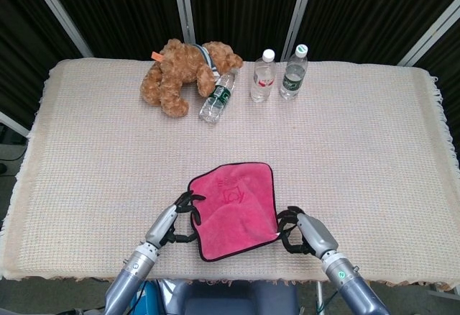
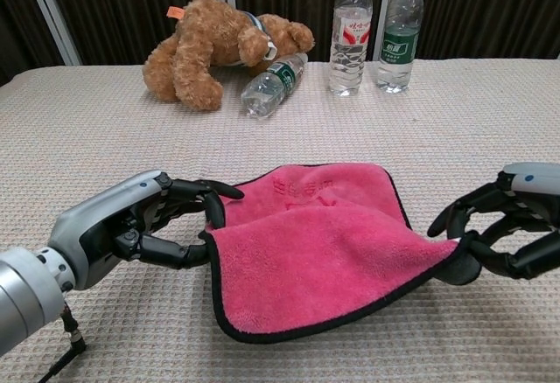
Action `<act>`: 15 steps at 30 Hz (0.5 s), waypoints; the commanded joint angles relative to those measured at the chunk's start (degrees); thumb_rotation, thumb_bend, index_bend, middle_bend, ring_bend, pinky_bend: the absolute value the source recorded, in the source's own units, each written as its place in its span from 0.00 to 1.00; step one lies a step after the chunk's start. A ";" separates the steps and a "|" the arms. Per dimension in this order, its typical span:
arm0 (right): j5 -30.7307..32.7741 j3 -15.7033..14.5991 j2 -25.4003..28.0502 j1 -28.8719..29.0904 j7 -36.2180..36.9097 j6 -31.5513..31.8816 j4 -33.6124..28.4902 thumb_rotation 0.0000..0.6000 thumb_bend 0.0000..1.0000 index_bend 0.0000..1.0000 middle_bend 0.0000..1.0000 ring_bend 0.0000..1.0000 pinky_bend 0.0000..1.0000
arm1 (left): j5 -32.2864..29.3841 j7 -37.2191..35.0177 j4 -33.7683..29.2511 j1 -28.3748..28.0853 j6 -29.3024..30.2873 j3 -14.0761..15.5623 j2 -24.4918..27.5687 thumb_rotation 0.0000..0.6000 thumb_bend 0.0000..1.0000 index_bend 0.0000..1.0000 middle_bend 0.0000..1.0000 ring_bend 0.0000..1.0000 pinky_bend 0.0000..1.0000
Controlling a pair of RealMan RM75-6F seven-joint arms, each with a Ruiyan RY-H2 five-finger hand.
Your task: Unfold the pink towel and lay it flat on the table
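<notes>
Our left hand fingers pinching the pink towel at its left edge, our right hand gripping its right corner, towel raised slightly over the near tabletop, teddy bear behind

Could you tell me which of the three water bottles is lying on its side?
It is the green-labelled bottle resting against the teddy bear; the red-labelled bottle and the other green-labelled bottle stand upright to its right.
</notes>
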 commanded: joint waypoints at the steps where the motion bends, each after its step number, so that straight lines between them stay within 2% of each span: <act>1: 0.05 -0.15 -0.01 -0.12 0.17 -0.38 0.14 1.00 0.53 0.67 0.27 0.09 0.24 | 0.00 0.19 -0.10 0.06 -0.48 0.15 0.29 1.00 0.40 0.58 0.17 0.00 0.00; 15: -0.09 -1.36 -1.70 -0.56 -0.83 -1.47 0.82 1.00 0.53 0.66 0.27 0.09 0.24 | 0.62 -0.38 -0.55 0.60 -2.41 0.67 1.62 1.00 0.40 0.58 0.17 0.00 0.00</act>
